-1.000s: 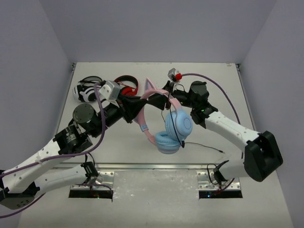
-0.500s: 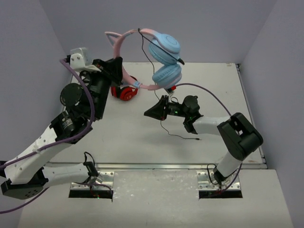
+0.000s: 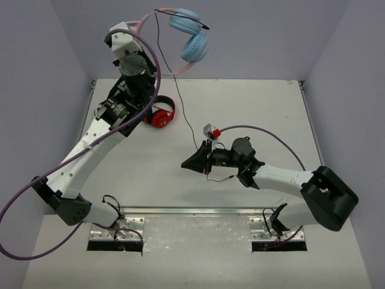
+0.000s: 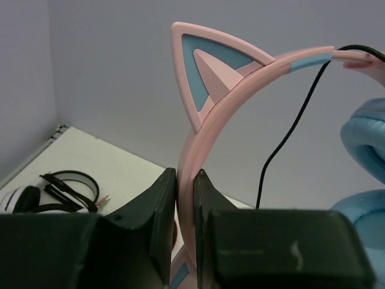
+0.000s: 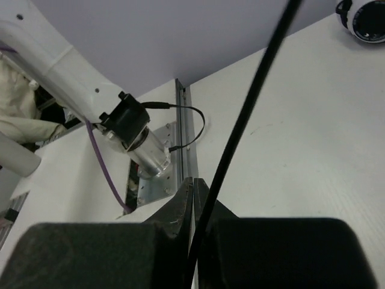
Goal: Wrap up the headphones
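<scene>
— Top external shows our left arm (image 3: 96,144) raised high, well above the red-and-black headphones (image 3: 161,114) lying on the white table (image 3: 271,108). What does it hold?

— The over-ear headphones with the pink cat-eared headband and light blue ear cups (image 3: 194,47). From the left wrist we see the left gripper (image 4: 185,180) clamped on the pink band just under one cat ear. The band still shows between its black fingers (image 4: 161,205), and the blue cups are cut off at the right edge of the frame.

— And the thin black cable (image 3: 182,108)?

— It hangs from the top of the band and drops past the right side of the red-and-black headphones. It ends at the right gripper (image 3: 185,164), which sits low over the table, nearer to us and right of that red pair, well apart from it.

— How do its jaws stand?

— In the right wrist view they are pressed together, with the cable caught in the seam between them. The spot where they bite is hidden lower down.

— The loose end?

— A short length lies on the table beside that gripper, farther right of the red pair. We can make out the plug; it is small.

— Anything else covered?

— Our left arm crosses the left side of the red-and-black headphones. White-and-black headphones (image 4: 21,200) show only in the wrist views and are cropped in the right one, so we cannot place them against the red pair.
</scene>
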`<action>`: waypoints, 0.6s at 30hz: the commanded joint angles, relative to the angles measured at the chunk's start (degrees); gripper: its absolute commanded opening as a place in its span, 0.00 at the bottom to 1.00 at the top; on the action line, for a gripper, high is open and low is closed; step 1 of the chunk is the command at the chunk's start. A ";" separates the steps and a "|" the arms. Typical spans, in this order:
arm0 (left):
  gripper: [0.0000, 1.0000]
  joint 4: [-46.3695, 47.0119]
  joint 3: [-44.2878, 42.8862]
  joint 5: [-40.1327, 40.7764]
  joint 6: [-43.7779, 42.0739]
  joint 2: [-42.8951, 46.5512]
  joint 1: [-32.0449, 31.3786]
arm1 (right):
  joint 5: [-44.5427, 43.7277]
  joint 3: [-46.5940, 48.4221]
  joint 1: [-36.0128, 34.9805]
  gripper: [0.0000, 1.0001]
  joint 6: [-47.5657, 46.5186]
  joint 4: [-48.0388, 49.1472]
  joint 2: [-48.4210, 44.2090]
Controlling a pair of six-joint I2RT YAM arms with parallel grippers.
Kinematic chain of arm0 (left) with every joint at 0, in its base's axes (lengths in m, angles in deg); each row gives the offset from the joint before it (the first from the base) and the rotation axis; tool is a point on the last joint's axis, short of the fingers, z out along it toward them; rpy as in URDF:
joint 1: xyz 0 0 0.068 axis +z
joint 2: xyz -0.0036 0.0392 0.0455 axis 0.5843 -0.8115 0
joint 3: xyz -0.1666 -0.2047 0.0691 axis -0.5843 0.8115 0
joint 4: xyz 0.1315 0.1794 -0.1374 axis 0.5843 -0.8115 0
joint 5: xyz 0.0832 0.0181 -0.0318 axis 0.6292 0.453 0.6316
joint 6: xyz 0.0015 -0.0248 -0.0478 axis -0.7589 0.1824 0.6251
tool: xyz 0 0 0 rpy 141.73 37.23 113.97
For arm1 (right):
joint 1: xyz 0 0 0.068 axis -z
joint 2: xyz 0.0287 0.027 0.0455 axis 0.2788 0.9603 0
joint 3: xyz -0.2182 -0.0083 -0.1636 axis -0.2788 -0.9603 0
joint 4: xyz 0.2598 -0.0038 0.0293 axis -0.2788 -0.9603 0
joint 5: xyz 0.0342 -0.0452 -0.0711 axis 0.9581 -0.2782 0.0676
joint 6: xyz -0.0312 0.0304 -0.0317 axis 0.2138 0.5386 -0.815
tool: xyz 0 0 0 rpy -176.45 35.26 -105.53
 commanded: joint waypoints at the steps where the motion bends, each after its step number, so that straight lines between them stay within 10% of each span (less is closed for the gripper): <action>1: 0.00 2.80 -2.31 1.94 3.17 -1.95 2.69 | -7.45 1.06 -5.20 0.01 -12.06 -14.18 -7.58; 18: 0.00 13.06 19.45 -2.87 0.72 -2.94 11.84 | -26.87 21.16 -13.57 0.01 -33.32 -54.88 -20.25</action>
